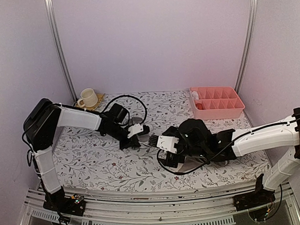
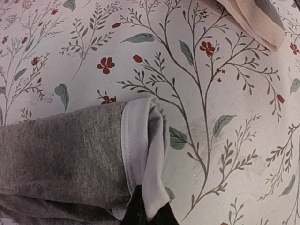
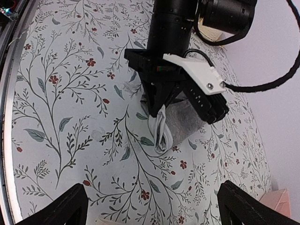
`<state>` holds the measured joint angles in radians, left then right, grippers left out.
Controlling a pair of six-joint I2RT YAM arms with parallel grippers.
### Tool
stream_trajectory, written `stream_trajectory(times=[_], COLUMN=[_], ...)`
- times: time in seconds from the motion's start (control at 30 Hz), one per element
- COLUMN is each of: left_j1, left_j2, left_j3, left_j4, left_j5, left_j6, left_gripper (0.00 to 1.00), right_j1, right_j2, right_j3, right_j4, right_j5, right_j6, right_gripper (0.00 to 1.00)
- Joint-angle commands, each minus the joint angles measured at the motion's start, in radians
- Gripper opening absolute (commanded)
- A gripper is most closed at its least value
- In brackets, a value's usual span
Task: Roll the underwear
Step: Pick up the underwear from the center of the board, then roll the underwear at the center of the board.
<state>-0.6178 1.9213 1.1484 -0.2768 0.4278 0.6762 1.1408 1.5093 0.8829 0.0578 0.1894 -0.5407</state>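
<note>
The grey underwear (image 3: 183,123) lies on the flowered tablecloth as a loose roll, and its white edging (image 2: 140,145) faces the front of the table. My left gripper (image 2: 147,214) is shut on a fold of that white edging at the roll's end; from above it (image 1: 142,138) sits at mid-table. My right gripper (image 3: 152,199) hovers open just short of the roll, a finger on each side and nothing between them. In the left wrist view, a corner of the taupe underwear (image 2: 255,21) with its cream waistband shows at the top right. The right arm hides most of it from above.
A pink compartment tray (image 1: 216,103) stands at the back right. A cream cup (image 1: 88,98) sits on a coaster at the back left. The right arm (image 1: 225,142) stretches low across the right half of the table. Metal posts rise at both back corners.
</note>
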Motion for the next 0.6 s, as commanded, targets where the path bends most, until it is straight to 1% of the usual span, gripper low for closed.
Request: stream_trajectory(times=[0.0,0.03,0.07,0.13,0.27,0.43,0.57], left_j1=[-0.081,-0.095,-0.112,-0.134,-0.137,-0.107,-0.036], left_j2=[0.035,0.036,0.085,0.109,0.091,-0.006,0.004], left_j3=[0.036,0.037,0.041,0.036,-0.026,-0.153,-0.183], left_j4=[-0.014,-0.004,0.008,0.040,0.123,0.221,0.233], left_j5=[-0.004,0.002,-0.002,0.006,0.064,0.153,0.288], left_j6=[-0.061,-0.076,-0.091,-0.119,-0.195,-0.258,-0.319], left_gripper=[0.00,0.00,0.00,0.00,0.00,0.00,0.00], right_j1=[0.007,0.007,0.008,0.012,0.020,0.061,0.071], right_j2=[-0.119,-0.144,-0.168,-0.208,-0.245,-0.190,-0.100], right_j3=[-0.004,-0.010,-0.020,-0.050,-0.101,-0.120,-0.118], right_j4=[-0.027,-0.040,-0.049,-0.057,-0.054,-0.010,0.034], right_j5=[0.032,0.033,0.035,0.037,0.043,0.043,0.051], right_j6=[0.049,0.074,0.087,0.114,0.129,0.074,0.017], right_gripper=[0.99,0.99,0.99,0.99,0.99,0.99,0.99])
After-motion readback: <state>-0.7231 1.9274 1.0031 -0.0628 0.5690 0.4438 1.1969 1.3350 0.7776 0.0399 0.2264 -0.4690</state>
